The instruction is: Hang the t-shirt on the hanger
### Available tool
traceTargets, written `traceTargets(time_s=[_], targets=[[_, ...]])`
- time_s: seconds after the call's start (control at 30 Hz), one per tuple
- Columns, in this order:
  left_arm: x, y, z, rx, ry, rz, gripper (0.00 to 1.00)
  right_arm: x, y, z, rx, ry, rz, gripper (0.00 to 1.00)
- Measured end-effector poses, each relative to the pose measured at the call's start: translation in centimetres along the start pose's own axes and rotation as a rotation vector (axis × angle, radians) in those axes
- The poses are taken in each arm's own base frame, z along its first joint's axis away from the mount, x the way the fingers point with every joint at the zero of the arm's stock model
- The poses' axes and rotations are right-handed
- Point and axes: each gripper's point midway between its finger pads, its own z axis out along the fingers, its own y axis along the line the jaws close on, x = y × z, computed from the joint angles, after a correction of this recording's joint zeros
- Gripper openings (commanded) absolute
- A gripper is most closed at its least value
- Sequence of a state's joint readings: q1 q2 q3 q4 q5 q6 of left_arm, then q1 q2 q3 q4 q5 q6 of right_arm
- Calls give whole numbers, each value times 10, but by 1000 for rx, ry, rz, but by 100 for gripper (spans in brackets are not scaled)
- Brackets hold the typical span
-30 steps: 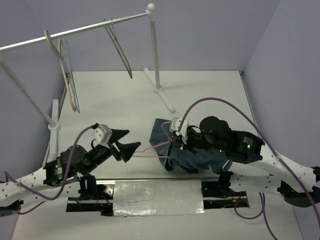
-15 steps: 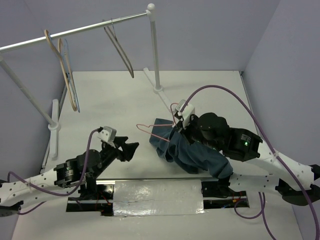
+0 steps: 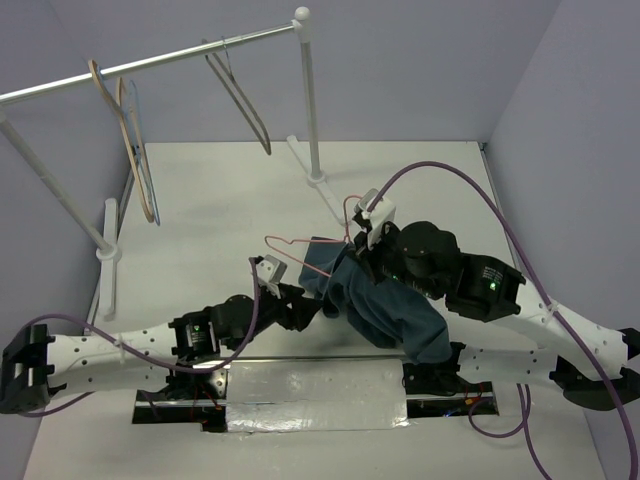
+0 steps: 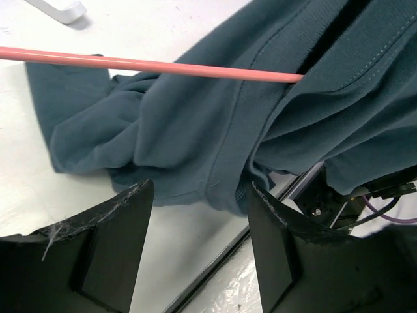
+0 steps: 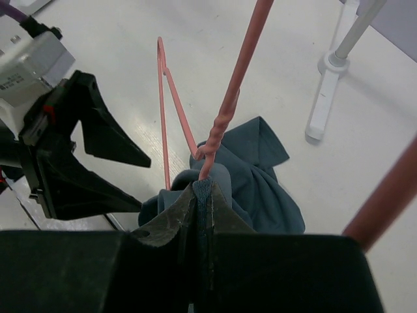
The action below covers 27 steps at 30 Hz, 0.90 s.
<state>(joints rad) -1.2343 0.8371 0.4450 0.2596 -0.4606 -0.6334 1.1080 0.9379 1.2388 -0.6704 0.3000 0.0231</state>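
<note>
The dark slate-blue t-shirt (image 3: pixel 385 305) hangs bunched from my right gripper (image 3: pixel 355 252), lifted off the table. In the right wrist view that gripper (image 5: pixel 204 188) is shut on a ribbed fold of the t-shirt (image 5: pixel 264 179), and the twisted neck of the thin red-pink hanger (image 5: pixel 218 130) rises from the same pinch. The hanger's wire (image 3: pixel 285 243) juts left of the cloth. My left gripper (image 3: pixel 308 302) is open at the t-shirt's lower left edge. In its own view the left gripper (image 4: pixel 201 189) has the hem of the t-shirt (image 4: pixel 208 130) just beyond its fingertips, under the hanger wire (image 4: pixel 150 64).
A clothes rack's rail (image 3: pixel 150 62) spans the back left, carrying pale wooden hangers (image 3: pixel 125 130) and a grey-brown hanger (image 3: pixel 243 105). Its right post (image 3: pixel 309 100) and foot (image 3: pixel 322 190) stand just behind the t-shirt. A silver taped strip (image 3: pixel 315 395) lies along the near edge.
My left arm has swung right, up to the t-shirt's edge, its jaws a little narrower. My right gripper has lifted the t-shirt and hanger and carried them slightly back.
</note>
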Motion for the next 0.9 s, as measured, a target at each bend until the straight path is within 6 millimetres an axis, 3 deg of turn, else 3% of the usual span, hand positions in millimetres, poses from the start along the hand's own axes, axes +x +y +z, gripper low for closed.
traceTargets(time_s=[0.27,0.37,0.4,0.43,0.47,0.5,0.63,0.73,0.9], targets=[[14,-8,15,18,26,-14,68,-2,1,0,-1,-24,20,0],[18,-7,18,14,32,-15,62,-3,0,-1,0,-30,23,0],[19,-7,18,13,33,-16,56,-4,0,-1,0,-33,24,0],[19,-7,19,11,33,-16,37,-4,0,-2,0,-34,24,0],[19,-7,19,10,32,-21,26,-4,0,-2,0,-36,25,0],[19,-7,20,7,30,-17,2,-4,0,-2,-1,-38,25,0],[17,6,19,-65,29,6,0,3,-2,-4,5,-40,25,0],[-5,25,17,-141,4,3,0,12,-5,-8,11,-41,24,0],[-85,82,7,-293,-144,-80,0,12,-13,-26,23,-91,41,0]])
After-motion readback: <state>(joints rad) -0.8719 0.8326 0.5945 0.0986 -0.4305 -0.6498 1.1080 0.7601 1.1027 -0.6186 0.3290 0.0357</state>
